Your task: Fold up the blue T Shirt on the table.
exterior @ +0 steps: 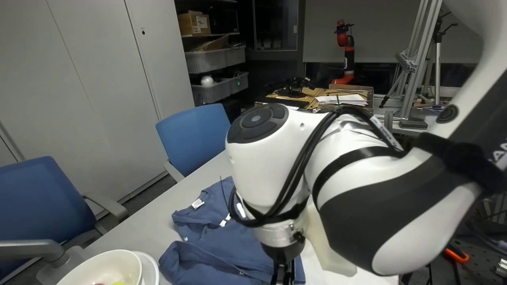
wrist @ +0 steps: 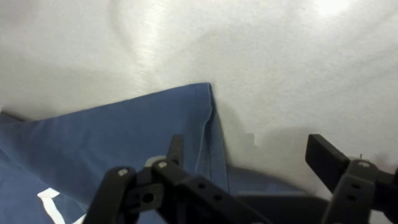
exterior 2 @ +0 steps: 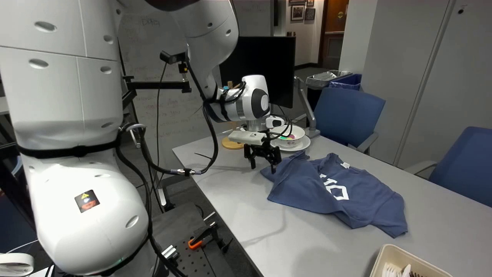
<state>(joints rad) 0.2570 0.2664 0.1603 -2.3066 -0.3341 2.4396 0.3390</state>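
Observation:
The blue T Shirt (exterior 2: 307,192) lies creased on the light grey table (exterior 2: 276,234), one side turned over so that part of its white lettering (exterior 2: 338,191) is covered. A pale tag (exterior 2: 345,165) shows at the collar. My gripper (exterior 2: 263,168) hangs above the table at the shirt's end near the bowl, jaws wide apart. Seen from the wrist, the gripper (wrist: 245,140) has one finger (wrist: 176,146) over the shirt (wrist: 130,133) and the opposite finger (wrist: 323,158) over bare table. A fabric edge runs below the gap, and nothing is gripped. In an exterior view the arm hides part of the shirt (exterior: 222,245).
Just behind the gripper, a white bowl (exterior 2: 296,132) with colourful items sits on a plate (exterior 2: 305,144). A round wooden board (exterior 2: 231,144) and a monitor (exterior 2: 261,69) stand nearby. A cream tray (exterior 2: 419,259) of cutlery is at the near corner. Blue chairs (exterior: 194,134) line one long side.

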